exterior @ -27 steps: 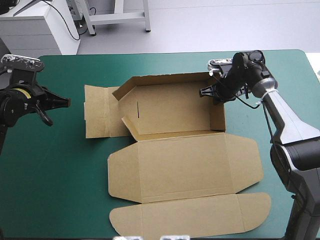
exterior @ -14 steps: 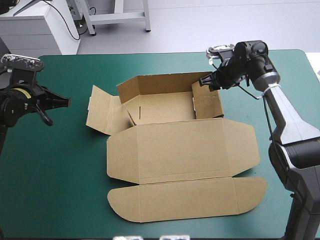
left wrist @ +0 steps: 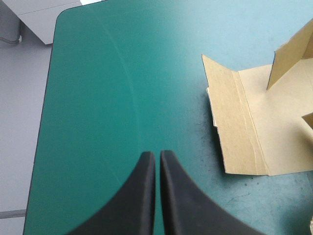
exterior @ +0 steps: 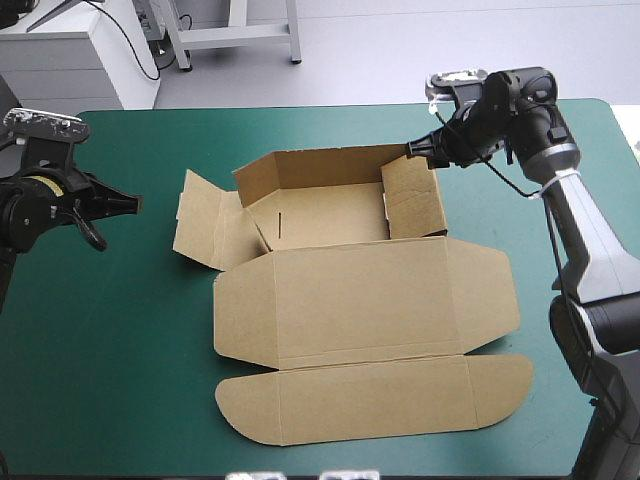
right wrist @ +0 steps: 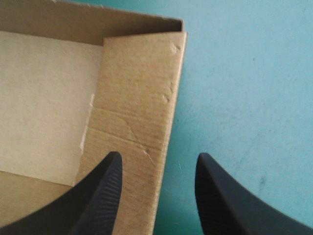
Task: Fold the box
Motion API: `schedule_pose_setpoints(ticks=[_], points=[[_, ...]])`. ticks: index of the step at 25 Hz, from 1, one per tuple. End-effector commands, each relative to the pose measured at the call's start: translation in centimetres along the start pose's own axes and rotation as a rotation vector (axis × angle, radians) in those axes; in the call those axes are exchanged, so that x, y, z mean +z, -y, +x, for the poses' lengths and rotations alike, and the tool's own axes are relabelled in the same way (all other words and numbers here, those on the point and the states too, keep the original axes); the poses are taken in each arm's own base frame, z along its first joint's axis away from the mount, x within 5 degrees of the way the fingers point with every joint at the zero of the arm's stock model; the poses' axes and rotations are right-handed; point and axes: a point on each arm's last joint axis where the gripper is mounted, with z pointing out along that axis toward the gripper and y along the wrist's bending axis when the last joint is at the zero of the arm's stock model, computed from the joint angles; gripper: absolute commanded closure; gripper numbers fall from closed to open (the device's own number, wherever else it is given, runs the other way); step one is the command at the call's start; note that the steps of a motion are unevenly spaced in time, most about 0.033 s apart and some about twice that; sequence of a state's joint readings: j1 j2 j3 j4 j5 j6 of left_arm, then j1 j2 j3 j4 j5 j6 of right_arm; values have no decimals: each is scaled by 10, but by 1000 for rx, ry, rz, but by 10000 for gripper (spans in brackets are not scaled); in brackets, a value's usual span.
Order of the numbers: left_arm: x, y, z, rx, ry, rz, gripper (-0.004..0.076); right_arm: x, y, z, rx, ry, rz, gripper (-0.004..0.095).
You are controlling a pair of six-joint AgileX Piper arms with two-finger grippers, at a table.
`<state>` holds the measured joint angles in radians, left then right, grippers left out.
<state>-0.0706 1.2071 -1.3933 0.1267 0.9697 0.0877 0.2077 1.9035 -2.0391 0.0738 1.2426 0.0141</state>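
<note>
The brown box lies mid-table with its back wall and right wall raised and its lid flat toward the front. Its left flap is splayed outward. My right gripper hovers over the box's far right corner, open, with nothing between its fingers. In the right wrist view the right gripper stands over the upright right wall. My left gripper waits shut at the table's left side, well clear of the box. The left wrist view shows the left gripper with the left flap ahead of it.
Bare teal-green cover surrounds the box on the left and front left. The table's far left corner shows in the left wrist view. The lid's front flap reaches close to the table's near edge.
The right wall and back wall have come up and the box has shifted back. My right gripper has risen off the right wall toward the far right corner. The left arm stayed put.
</note>
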Motion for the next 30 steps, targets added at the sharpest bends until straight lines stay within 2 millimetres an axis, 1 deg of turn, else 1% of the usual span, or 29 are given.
schedule_pose_setpoints(ticks=[1, 3, 4, 5, 6, 7, 8, 9, 10, 11, 12, 14, 18, 21, 23, 24, 26, 30], points=[[-13, -3, -9, -9, 93, -9, 710, 2, 2, 5, -21, -23, 5, 467], [-13, -1, -9, -19, 92, 5, 710, 37, 1, 7, -22, -87, -24, 468], [-13, -1, -9, -23, 89, 12, 710, 45, 2, 7, -21, -105, -23, 468], [-13, 0, -9, -29, 87, 21, 710, 58, 3, 8, -18, -128, -23, 470], [-13, 1, -9, -34, 88, 27, 710, 64, 3, 9, -16, -134, -24, 470], [-13, 1, -9, -39, 89, 36, 710, 74, 2, 9, -8, -146, -41, 490], [-13, 2, -9, -42, 88, 40, 710, 77, 2, 9, -7, -148, -49, 528], [-13, 3, -9, -52, 87, 55, 710, 83, 2, 10, -9, -159, -49, 645], [-13, 4, -9, -57, 88, 62, 710, 84, 3, 10, -9, -159, -48, 730], [-13, 5, -9, -63, 87, 71, 710, 86, 3, 10, -7, -164, -51, 899], [-13, 4, -9, -63, 92, 70, 710, 87, 3, 10, -7, -162, -51, 921], [-9, 0, -10, -101, 93, 35, 710, 86, 2, 9, 3, -158, -54, 928], [-1, -27, -7, -273, 96, -16, 710, 73, 2, 7, 22, -135, -55, 928], [2, -48, -5, -403, 126, 41, 710, 51, 6, 3, 40, -77, -65, 928], [8, -64, -3, -502, 149, 113, 710, 31, 12, 0, 66, -27, -84, 928], [12, -68, -3, -559, 165, 171, 710, 20, 14, -1, 76, 0, -106, 928], [21, -84, -1, -660, 191, 264, 710, -4, 21, -3, 89, 59, -157, 928], [42, -94, 0, -744, 186, 411, 710, -50, 43, -2, 130, 176, -212, 928]])
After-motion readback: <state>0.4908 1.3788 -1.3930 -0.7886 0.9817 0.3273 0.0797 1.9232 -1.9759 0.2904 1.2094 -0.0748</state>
